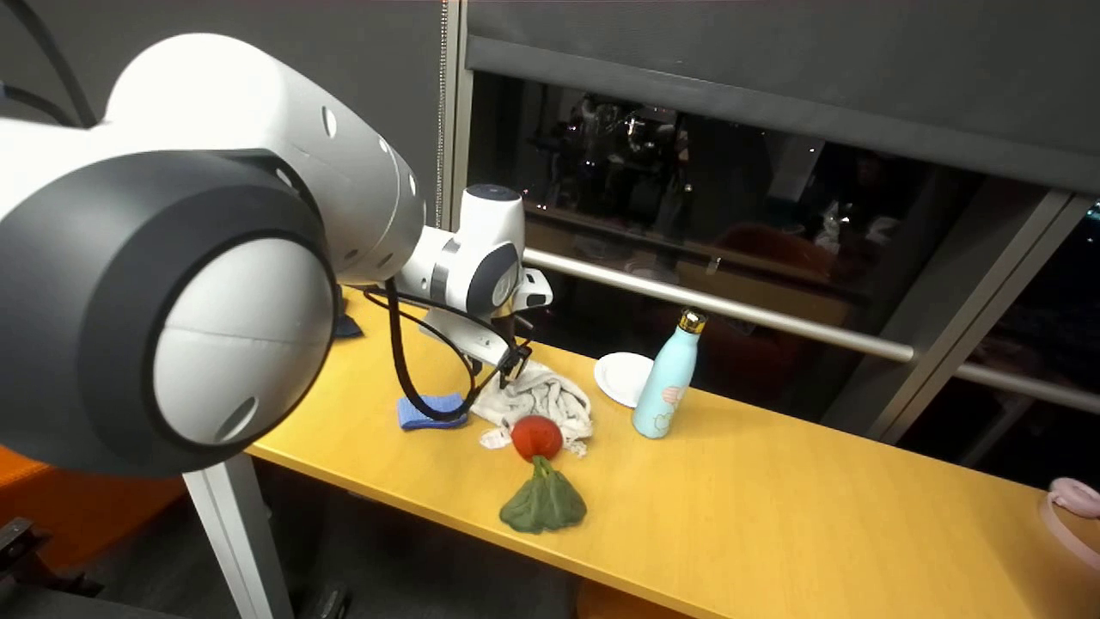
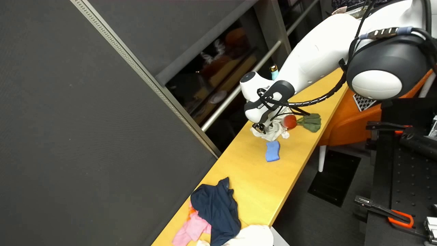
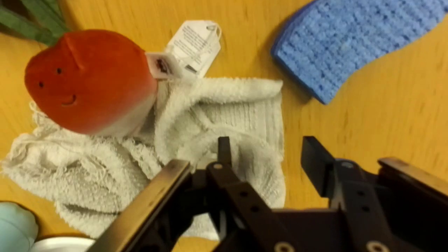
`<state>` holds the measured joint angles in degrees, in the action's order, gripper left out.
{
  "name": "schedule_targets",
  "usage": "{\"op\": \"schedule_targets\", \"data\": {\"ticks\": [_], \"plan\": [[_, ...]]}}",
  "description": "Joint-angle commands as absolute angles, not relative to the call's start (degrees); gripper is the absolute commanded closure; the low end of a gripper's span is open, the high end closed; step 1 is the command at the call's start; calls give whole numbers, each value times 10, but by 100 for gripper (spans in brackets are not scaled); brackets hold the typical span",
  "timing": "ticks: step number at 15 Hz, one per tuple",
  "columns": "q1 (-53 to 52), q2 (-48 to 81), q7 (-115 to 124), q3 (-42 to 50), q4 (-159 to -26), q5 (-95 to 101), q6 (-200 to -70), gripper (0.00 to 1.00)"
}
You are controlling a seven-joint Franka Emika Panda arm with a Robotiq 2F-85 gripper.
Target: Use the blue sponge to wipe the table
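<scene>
The blue sponge [image 3: 344, 43], a wavy flat block, lies on the yellow wooden table [image 3: 395, 122] at the upper right in the wrist view. It also lies there in both exterior views [image 1: 414, 418] [image 2: 272, 151], partly crossed by a cable in one of them. My gripper [image 3: 265, 147] is open with nothing between its fingers. It hangs over the edge of a crumpled off-white towel [image 3: 87, 178], apart from the sponge. In an exterior view the gripper [image 2: 259, 128] is at the towel's window side; its exact height is hard to tell.
A red plush radish [image 3: 91, 84] with green leaves [image 1: 543, 500] rests against the towel. A light-blue bottle [image 1: 669, 383] and white plate [image 1: 623, 378] stand near the window bar [image 1: 730, 308]. Dark clothes [image 2: 218, 208] lie at one table end, pink headphones [image 1: 1074, 499] at the other.
</scene>
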<state>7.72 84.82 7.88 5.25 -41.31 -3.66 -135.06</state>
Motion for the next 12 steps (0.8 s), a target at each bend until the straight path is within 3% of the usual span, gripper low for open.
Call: {"op": "schedule_targets", "data": {"ticks": [1,2,3,12], "plan": [[79,873,75,33,-344,-38,-1316,12],[76,866,73,26,-356,-38,-1315,4],[72,864,75,21,-363,-39,-1312,1],[22,852,298,68,-387,-35,-1251,0]]}}
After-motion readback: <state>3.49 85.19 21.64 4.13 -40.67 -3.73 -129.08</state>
